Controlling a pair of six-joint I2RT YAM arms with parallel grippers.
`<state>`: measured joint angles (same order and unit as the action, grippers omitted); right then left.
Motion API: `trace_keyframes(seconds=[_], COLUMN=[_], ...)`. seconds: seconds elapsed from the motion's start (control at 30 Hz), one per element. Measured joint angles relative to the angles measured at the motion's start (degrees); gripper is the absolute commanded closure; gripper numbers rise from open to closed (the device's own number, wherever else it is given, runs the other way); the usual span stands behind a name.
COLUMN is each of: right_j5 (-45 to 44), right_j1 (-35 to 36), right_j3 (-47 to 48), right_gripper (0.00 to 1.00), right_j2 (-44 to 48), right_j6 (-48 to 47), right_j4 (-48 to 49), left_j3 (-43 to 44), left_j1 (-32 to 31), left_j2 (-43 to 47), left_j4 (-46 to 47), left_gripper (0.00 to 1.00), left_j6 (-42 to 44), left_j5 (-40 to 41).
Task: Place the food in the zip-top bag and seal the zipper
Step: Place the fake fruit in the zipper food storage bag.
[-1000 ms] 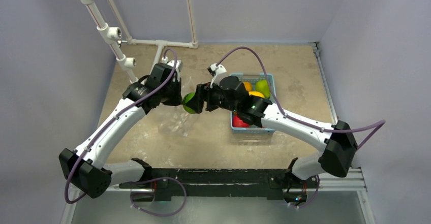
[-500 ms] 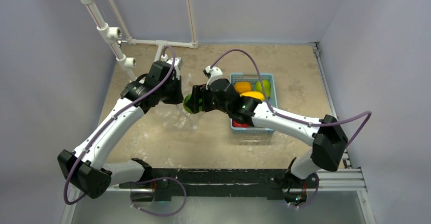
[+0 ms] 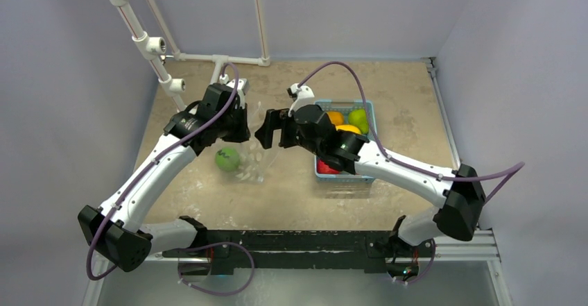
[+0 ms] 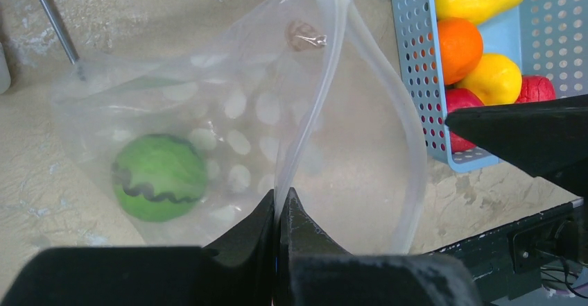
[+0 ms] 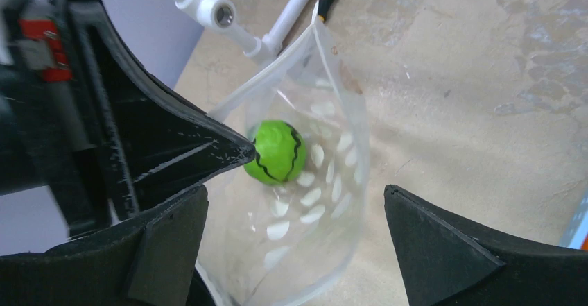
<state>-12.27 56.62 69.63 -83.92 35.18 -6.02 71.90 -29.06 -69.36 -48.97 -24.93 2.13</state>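
The left gripper (image 4: 281, 205) was clamped on the bag (image 4: 229, 112) at its zipper (image 4: 323, 70), holding the mouth up and open. The right gripper (image 5: 295, 195) hung over that mouth, jaws wide apart and empty. One striped fruit (image 4: 159, 177) lay inside the bag. The other fruits (image 4: 460, 41) sat in the basket (image 4: 412, 77) beside it, so most of the loading and all the sealing looked left to do
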Motion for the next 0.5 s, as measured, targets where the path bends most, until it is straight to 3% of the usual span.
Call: trace_keyframes(seconds=[0.5], right_j5=[-13.1], right_j1=[-0.1], right_j3=[4.2], right_gripper=[0.07], right_j2=[6.6], right_j6=[4.3], right_j4=[-13.1], left_j3=[0.0], left_j1=[0.0], left_j2=[0.2], left_j4=[0.0], left_gripper=[1.0], left_j6=[0.0], left_j5=[0.0])
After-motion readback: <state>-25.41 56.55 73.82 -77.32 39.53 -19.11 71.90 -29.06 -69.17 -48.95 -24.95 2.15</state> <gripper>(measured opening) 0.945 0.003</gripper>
